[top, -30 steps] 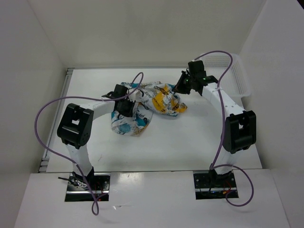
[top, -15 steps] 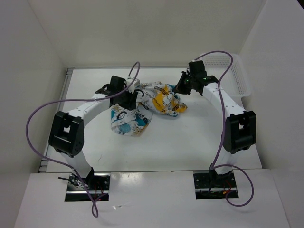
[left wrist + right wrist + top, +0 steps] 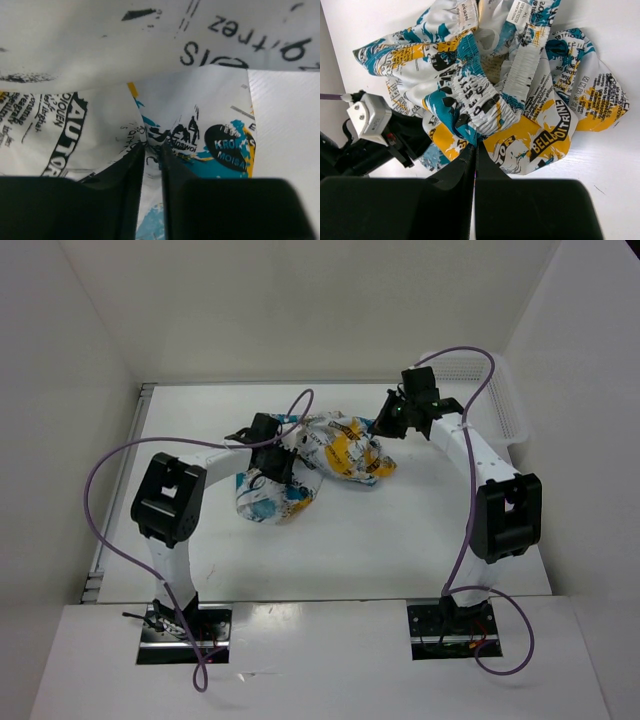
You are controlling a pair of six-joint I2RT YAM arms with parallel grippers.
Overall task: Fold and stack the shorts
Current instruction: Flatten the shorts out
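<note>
The shorts (image 3: 345, 452) lie in a crumpled heap on the white table (image 3: 400, 530), white cloth with teal, yellow and black print. My left gripper (image 3: 278, 462) is dug into the heap's left side. In the left wrist view its jaws (image 3: 153, 147) stand a narrow gap apart with a fold of the shorts (image 3: 200, 100) filling that gap. My right gripper (image 3: 383, 428) is at the heap's right edge. In the right wrist view its jaws (image 3: 476, 146) are pressed together, their tips on the teal cloth just below the elastic waistband of the shorts (image 3: 470, 75).
A white mesh basket (image 3: 500, 400) stands at the back right by the wall. White walls close in the table on the left, back and right. The left arm's wrist camera block (image 3: 370, 117) shows at the left of the right wrist view.
The left gripper opened, pulled back to the left, then came in again and closed onto a fold of the shorts. The right gripper hardly moved and stayed shut.
</note>
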